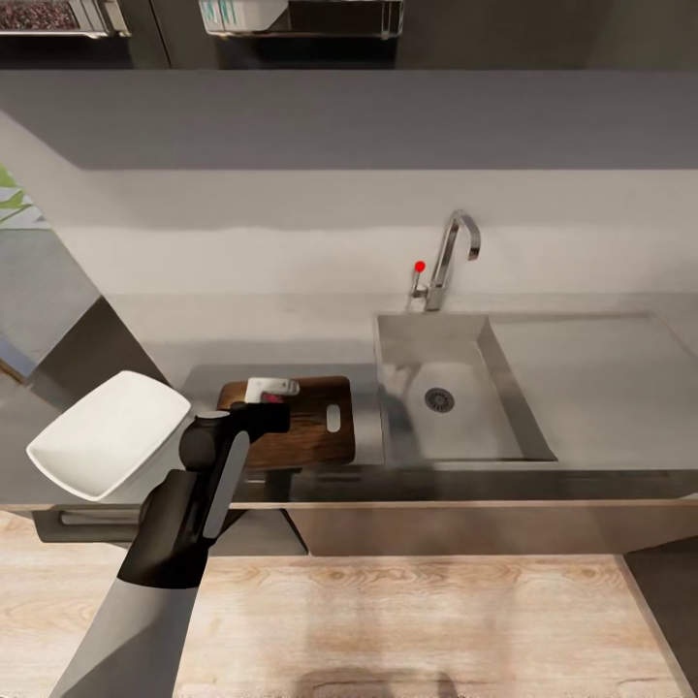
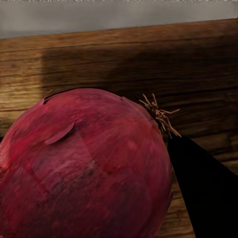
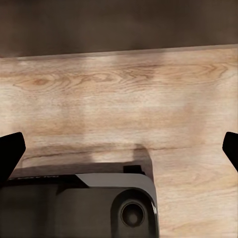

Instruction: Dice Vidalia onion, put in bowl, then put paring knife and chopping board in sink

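No text, label, brand, number or sign can be read in any view. Blurred packaging sits on the upper shelves (image 1: 301, 17) in the head view, but nothing on it is legible.

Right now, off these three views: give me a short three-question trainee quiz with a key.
1. True or false: the onion lies in the sink.
2. In the head view, what sits left of the chopping board? A) the bowl B) a faucet C) a knife
3. Fill in: the right gripper, over the wood floor, has its jaws ____.

Key: 1 false, the left wrist view shows it over the board's wood. 2 A. 3 open.
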You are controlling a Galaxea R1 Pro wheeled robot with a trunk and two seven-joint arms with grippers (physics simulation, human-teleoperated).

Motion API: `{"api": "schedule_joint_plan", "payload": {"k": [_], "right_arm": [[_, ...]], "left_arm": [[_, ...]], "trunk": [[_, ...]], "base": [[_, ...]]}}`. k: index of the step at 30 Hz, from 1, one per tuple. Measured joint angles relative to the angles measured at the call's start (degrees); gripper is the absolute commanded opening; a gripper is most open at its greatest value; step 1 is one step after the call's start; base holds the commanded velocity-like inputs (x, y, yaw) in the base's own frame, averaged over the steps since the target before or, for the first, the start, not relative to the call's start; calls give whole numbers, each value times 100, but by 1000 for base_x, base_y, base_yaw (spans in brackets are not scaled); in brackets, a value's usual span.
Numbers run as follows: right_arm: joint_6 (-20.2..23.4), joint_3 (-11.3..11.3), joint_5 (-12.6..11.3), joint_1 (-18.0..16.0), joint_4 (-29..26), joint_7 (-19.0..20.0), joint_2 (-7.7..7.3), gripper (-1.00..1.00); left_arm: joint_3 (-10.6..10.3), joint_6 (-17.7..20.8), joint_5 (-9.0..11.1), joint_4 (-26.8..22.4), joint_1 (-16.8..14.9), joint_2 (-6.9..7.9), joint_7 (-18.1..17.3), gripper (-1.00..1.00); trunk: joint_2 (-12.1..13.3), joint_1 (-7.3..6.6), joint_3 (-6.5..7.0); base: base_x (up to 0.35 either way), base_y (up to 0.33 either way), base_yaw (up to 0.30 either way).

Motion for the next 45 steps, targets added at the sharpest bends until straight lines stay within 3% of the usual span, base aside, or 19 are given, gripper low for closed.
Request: {"api": "schedule_joint_plan", "payload": {"k": [45], "right_arm": [[-14,0,1,0,0,9,0,100]], "left_arm": [[1,-3,6,65,3,1,5,-100]], "trunk": [[2,1,77]], "base": [[0,0,0]]}}
